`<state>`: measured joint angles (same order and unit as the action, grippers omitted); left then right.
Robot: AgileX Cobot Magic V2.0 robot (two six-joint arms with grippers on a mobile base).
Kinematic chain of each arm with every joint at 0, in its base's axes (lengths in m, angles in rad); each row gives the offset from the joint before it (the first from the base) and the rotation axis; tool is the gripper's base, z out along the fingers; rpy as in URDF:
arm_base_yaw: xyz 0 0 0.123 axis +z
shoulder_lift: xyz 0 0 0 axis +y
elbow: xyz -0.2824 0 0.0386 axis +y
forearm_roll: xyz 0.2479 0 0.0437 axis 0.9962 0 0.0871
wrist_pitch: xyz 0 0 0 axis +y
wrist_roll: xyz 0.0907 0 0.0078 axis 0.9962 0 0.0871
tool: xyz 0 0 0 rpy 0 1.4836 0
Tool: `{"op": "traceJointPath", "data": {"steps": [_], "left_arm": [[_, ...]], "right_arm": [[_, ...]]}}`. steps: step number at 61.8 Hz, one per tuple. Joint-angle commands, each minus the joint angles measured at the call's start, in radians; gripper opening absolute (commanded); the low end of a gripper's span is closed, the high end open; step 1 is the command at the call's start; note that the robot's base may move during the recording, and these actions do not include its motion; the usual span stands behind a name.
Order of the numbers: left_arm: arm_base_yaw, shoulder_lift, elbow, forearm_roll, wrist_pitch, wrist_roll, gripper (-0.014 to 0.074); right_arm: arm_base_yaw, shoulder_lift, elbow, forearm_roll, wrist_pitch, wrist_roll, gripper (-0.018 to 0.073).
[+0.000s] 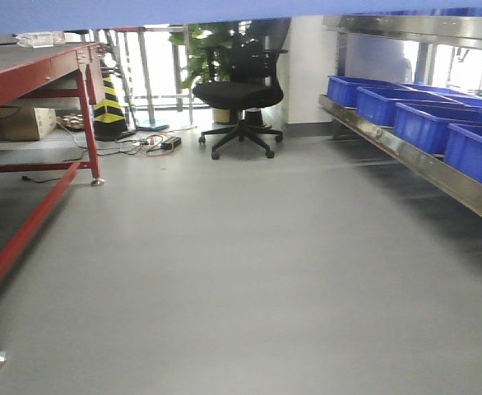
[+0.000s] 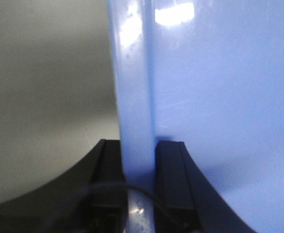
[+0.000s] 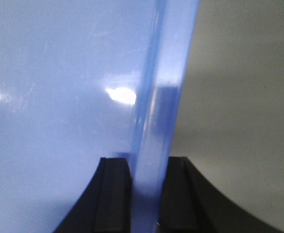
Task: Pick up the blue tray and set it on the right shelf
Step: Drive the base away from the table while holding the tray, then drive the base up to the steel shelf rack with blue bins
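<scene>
Two claws have hold of the shallow glossy light-blue plastic tray, one on each of its opposite rims. In the left wrist view the left gripper has its black fingers closed down to the thickness of the tray's flared rim, one finger on each face of it, with the tray's broad surface spreading to the right. In the right wrist view the right gripper pinches the other rim the same way (its jaws parted only by the plastic between them), with the tray's surface filling the left side there. Grey floor lies blurred beyond both rims.

In the front view the tray shows only as a pale blue band along the top edge, held up off any surface, over the open grey floor.

The shiny stainless-steel rack shelf runs along the right side, well apart from the tray. A row of deep, darker blue plastic bins sits along its front edge, behind the reflective lip.

On the left stands a red-framed table with a dark top. At the back are a black office chair on castors, a leafy green plant behind it, and a yellow-and-black striped cone near the table's far leg.
</scene>
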<state>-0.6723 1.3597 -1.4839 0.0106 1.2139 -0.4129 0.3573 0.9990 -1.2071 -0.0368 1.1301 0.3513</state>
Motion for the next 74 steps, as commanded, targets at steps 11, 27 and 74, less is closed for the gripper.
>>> {"op": "traceJointPath", "data": {"steps": [11,27,74], "left_arm": [[-0.006,-0.032,-0.027,0.042,0.119,0.020,-0.0048],[-0.006,-0.032,-0.027,0.027,0.119,0.020,-0.0048],[-0.006,-0.032,-0.027,0.026,0.119,0.020,-0.0048]], "right_arm": [[-0.006,-0.021,-0.040,-0.054,-0.060,-0.025,0.0057],[-0.006,-0.021,-0.040,-0.054,-0.060,-0.025,0.0057],[-0.006,-0.021,-0.040,-0.054,-0.060,-0.025,0.0057]]}}
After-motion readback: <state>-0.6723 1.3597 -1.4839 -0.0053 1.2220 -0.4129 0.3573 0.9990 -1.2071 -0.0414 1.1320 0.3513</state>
